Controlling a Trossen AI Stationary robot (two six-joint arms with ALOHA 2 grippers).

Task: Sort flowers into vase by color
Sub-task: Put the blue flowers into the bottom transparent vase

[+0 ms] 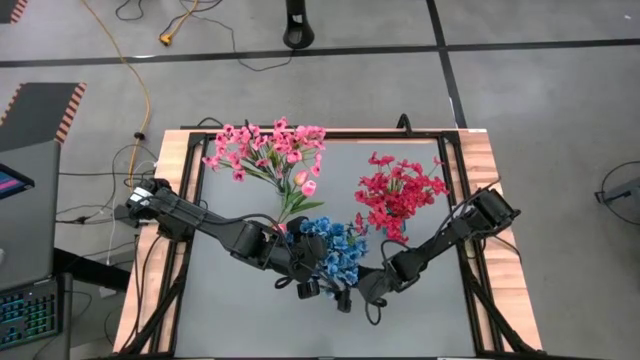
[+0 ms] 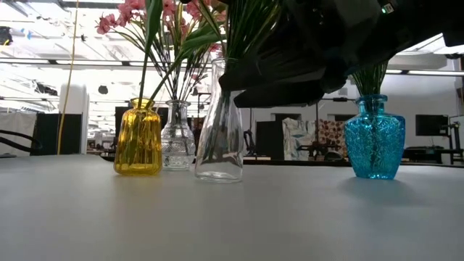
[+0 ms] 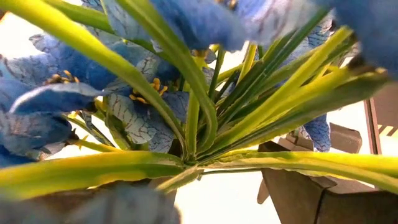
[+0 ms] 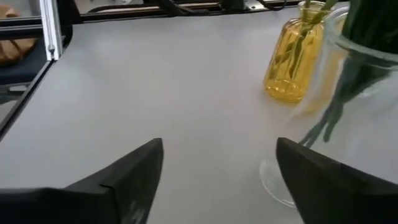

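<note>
Blue flowers [image 1: 330,252] stand with their stems in a tall clear vase [image 2: 219,138] at the table's middle. Pink flowers [image 1: 265,150] rise from a yellow vase [image 2: 138,138], and red flowers [image 1: 400,190] from a blue vase [image 2: 374,138]. My left gripper [image 1: 305,287] is up among the blue blossoms [image 3: 68,81], its fingers apart, with green stems [image 3: 199,124] crossing close before them. My right gripper [image 4: 217,155] stands open low over the table. The clear vase [image 4: 348,93] is just beyond one of its fingers [image 4: 329,180], and the yellow vase [image 4: 292,62] farther off. My left gripper is pressed in among the blue flowers' stems and leaves [image 3: 186,167], which lie right across its view. Whether its fingers touch them I cannot tell. My right gripper has nothing between its fingers.
A small clear vase [image 2: 176,138] stands between the yellow one and the tall clear one. A dark frame [image 1: 455,200] and wooden edge border the grey tabletop [image 1: 300,330], bare toward the near edge.
</note>
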